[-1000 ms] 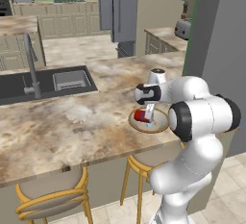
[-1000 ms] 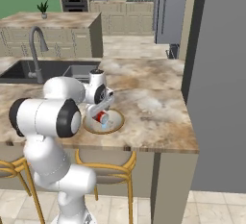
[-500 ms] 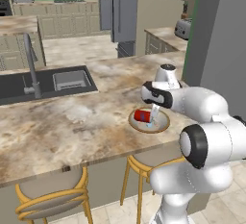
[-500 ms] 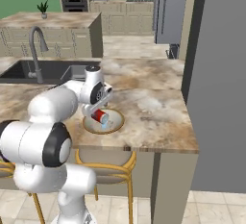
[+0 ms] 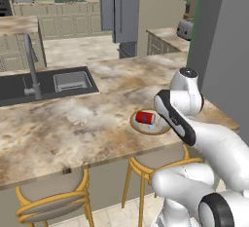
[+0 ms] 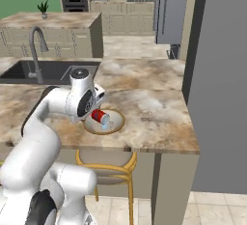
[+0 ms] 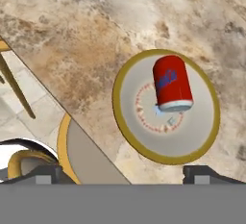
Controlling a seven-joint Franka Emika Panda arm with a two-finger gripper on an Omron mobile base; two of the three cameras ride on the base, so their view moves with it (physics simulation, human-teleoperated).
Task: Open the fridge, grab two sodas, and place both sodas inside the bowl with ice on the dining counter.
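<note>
Red can [image 7: 171,84] lay on its side in the bowl [image 7: 124,122], near the bench [image 5: 73,128] front edge by its right end. Jaws spread wide above it, gripping nothing.

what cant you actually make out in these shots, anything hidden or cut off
- Gripper: in the left and right base views the arm's own links cover it; in the hand view the fingertips show near the bottom edge.
- Bowl: its right rim is behind the arm in the left base view, its left rim in the right base view.
- Red can: label too blurred to read.
- Fridge: cut by the top edge.
</note>
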